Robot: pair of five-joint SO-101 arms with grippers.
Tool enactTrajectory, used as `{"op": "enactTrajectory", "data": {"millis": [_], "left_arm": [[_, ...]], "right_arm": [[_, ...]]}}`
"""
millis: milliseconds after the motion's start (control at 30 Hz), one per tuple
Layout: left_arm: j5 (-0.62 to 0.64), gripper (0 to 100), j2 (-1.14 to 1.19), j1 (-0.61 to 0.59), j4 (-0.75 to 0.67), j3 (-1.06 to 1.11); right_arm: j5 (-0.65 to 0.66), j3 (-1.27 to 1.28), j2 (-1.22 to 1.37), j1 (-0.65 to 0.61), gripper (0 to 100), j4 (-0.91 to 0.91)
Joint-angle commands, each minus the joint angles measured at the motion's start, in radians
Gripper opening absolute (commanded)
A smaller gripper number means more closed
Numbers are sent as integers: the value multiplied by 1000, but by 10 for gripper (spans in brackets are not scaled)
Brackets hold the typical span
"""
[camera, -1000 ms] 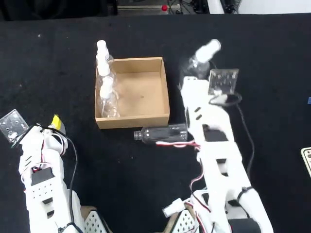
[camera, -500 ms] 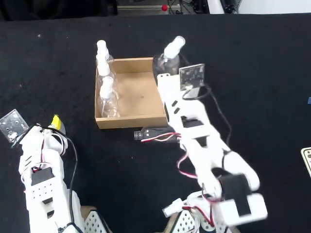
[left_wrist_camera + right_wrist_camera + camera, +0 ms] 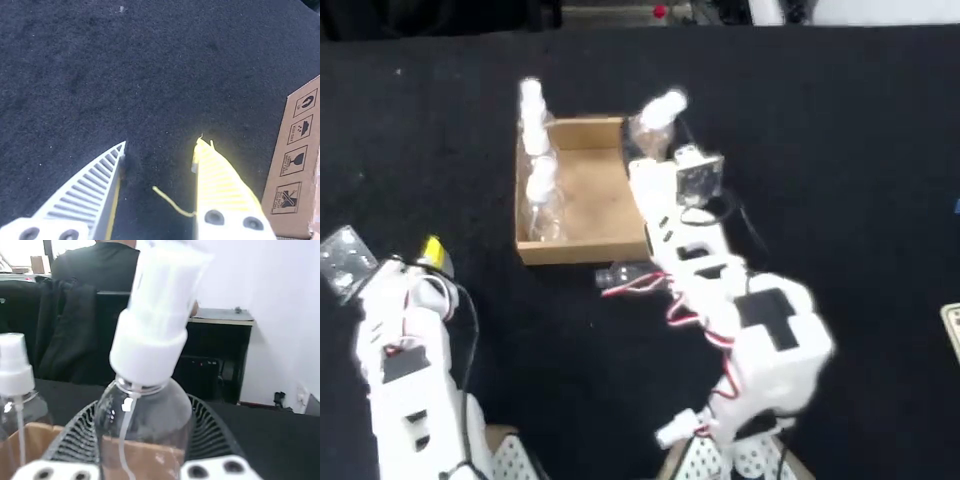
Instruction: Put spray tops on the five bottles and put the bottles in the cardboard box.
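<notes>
Currently, a bottle (image 3: 647, 125) w/ a white spray top (image 3: 157, 320) is gripped by the right end effector (image 3: 146, 402), fingers closed round its clear body. It is held tilted at the far corner of the cardboard box (image 3: 582, 250) on the right arm's side; whether it is inside the rim can't be told. A row of three bottles (image 3: 535, 165) w/ spray tops is seen upright in the box, along the wall on the left arm's side. Another bottle, the lying bottle (image 3: 618, 274), is seen on its side on the black worktop (image 3: 840, 150), just in front of the box's near wall. The left end effector (image 3: 160, 147) is held open, nothing between its fingers, over bare worktop beside the box, not touching it.
</notes>
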Motion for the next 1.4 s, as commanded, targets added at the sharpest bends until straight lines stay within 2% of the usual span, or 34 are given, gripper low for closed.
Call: {"op": "enactTrajectory", "data": {"millis": [0, 400, 1367], "left_arm": [[-8, 191, -15, 12, -20, -8], [-8, 191, -15, 12, -20, -8], [-8, 191, -15, 12, -20, -8]], "right_arm": [[12, -48, 25, -14, 11, -74], [12, -41, 143, -17, 15, -89], [15, -58, 159, -57, 16, -11]]}}
